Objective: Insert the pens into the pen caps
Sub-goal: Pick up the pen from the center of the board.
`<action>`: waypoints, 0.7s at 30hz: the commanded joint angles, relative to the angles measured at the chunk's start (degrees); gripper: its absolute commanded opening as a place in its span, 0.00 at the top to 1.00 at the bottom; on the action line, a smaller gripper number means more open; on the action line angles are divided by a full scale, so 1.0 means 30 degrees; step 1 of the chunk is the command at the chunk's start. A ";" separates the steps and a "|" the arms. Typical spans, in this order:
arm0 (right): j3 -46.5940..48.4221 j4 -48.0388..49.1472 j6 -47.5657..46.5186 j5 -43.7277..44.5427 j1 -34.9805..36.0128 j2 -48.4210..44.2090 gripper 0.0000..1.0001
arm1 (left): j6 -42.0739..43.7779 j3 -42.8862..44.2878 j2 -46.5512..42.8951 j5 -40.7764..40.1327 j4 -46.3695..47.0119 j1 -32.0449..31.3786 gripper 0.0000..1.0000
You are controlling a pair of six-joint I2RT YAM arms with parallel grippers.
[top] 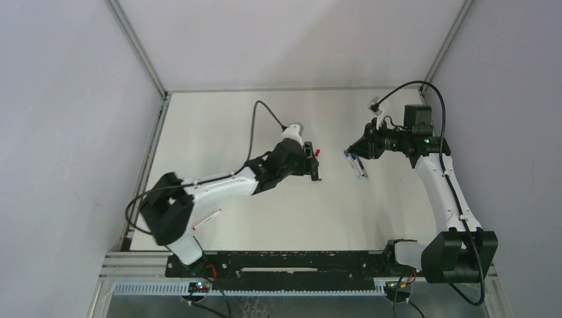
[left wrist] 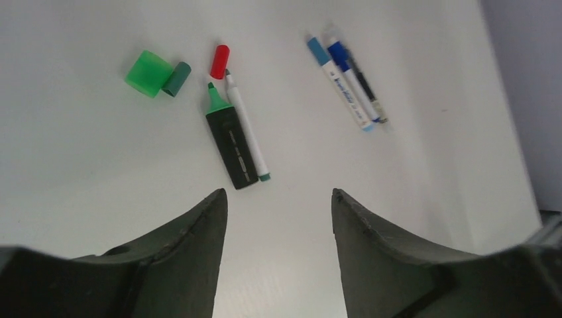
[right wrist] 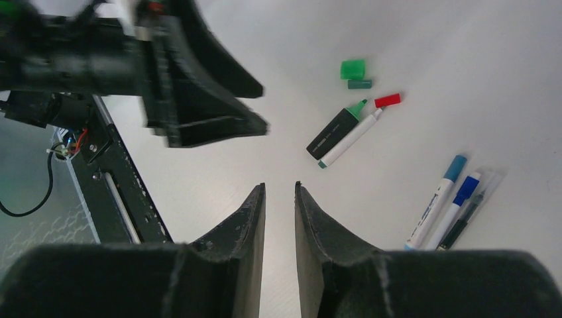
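Jaws on outstretched left arm (top: 222, 185) wide, empty, on bent right arm (top: 439, 182) narrowly parted

green cap (left wrist: 148, 73), teal cap (left wrist: 177, 79) at its 3 o'clock, red cap (left wrist: 219, 61), black marker (left wrist: 230, 149) with green tip, white pen (left wrist: 246, 129), light-blue-capped pen (left wrist: 339, 85), dark-blue-capped pen (left wrist: 356, 81)
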 commanded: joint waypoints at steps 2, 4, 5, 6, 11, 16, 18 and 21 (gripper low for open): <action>-0.0012 -0.0039 -0.0459 -0.0558 0.0020 -0.0466 0.71 | 0.1123 0.5492 0.4092 -0.0679 -0.6713 0.0189 0.43; 0.0005 -0.0036 -0.0482 -0.0489 0.0101 -0.0451 0.71 | 0.1368 0.7119 0.5593 -0.0896 -0.7695 0.0259 0.50; 0.0006 -0.0051 -0.0514 -0.0442 0.0172 -0.0451 0.71 | 0.1397 0.7747 0.6165 -0.0906 -0.8057 0.0319 0.51; 0.0003 -0.0053 -0.0547 -0.0368 0.0234 -0.0451 0.71 | 0.1389 0.8353 0.6651 -0.0816 -0.8311 0.0415 0.53; 0.0006 -0.0029 -0.0636 -0.0111 0.0324 -0.0400 0.71 | 0.1224 1.0337 0.8503 -0.0671 -0.9248 0.0709 0.53; -0.0001 -0.0026 -0.0799 0.0353 0.0981 -0.0363 0.71 | 0.0915 1.1479 0.9564 -0.0621 -0.9789 0.0767 0.53; -0.0008 -0.0024 -0.0827 0.0485 0.1126 -0.0349 0.71 | 0.0807 1.1860 0.9934 -0.0627 -1.0098 0.0793 0.53; 0.0004 -0.0024 -0.0823 0.0591 0.1250 -0.0262 0.71 | 0.0636 1.2547 1.0505 -0.0740 -1.0576 0.0822 0.52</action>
